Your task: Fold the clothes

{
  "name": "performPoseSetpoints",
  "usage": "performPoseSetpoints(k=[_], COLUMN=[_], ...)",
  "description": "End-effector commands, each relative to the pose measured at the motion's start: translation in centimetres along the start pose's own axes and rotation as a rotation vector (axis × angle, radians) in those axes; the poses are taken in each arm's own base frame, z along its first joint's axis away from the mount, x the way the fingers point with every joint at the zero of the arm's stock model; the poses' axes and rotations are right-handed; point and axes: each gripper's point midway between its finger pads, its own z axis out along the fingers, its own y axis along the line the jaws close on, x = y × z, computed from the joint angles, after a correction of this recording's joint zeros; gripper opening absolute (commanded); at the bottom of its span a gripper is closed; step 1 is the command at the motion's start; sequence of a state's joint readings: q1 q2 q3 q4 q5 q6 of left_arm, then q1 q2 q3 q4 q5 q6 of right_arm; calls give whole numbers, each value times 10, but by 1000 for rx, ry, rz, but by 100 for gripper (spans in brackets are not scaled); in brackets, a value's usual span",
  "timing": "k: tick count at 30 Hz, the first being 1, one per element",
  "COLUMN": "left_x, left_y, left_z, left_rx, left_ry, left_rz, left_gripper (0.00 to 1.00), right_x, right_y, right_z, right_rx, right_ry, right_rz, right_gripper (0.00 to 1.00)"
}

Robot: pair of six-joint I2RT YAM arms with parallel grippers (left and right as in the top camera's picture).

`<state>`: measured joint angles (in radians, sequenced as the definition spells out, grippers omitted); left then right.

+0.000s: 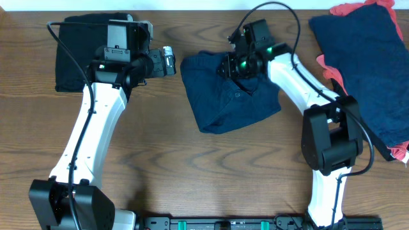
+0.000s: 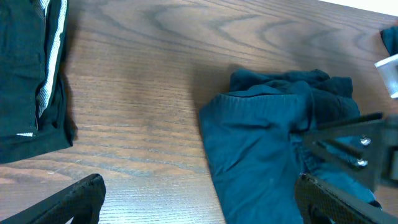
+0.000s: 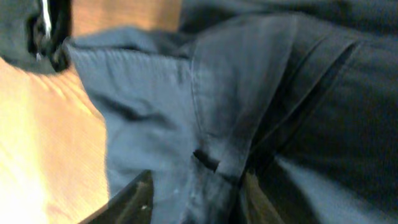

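Crumpled, half-folded navy shorts (image 1: 233,96) lie at the table's middle, also seen in the left wrist view (image 2: 261,143). My right gripper (image 1: 231,66) hovers a little above their upper part. In its wrist view the fingers stand apart (image 3: 196,199) with a fold and a belt loop of the shorts (image 3: 161,106) beneath them, not pinched. My left gripper (image 1: 169,61) hovers open over bare wood just left of the shorts, its fingers wide apart (image 2: 205,208) with nothing between them. A folded black garment with a pale stripe (image 1: 80,54) (image 2: 25,74) lies at the back left, partly under the left arm.
A pile of navy cloth (image 1: 367,57) with coral-red pieces (image 1: 348,9) fills the back right corner. The right arm's base (image 1: 282,222) stands right of the shorts. Brown wood table (image 1: 192,172) stretches along the front.
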<state>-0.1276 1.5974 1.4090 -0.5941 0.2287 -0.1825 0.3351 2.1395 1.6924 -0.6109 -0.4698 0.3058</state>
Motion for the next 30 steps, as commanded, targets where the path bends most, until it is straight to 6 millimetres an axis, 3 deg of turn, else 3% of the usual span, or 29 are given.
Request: performPoseSetpoints(k=[1,5,8,14,19,30], left_x=[-2,4,11,28,43,54], left_y=[-7,-21,-44,-93,-134,-170], left_z=[-1,1,6,35,69,122], left_rx=[10,31,82,178,294,385], left_ry=[-6,6,23,53,72,37], left_rz=[26,51,86,168,210,219], left_gripper=[98,98,98,100,98,98], right_x=[-29,-37,-28,2,23,44], right_y=[0,-36,-74,-131,-147,-159], right_z=[-32,-63,-76,-78,-61,-39], right_rx=[-9,112,184,227,190,189], right_ry=[-52,-46,-13,47,65,69], right_rz=[-35,13,44,143,157,175], right_gripper=[57,66,66,49,49,50])
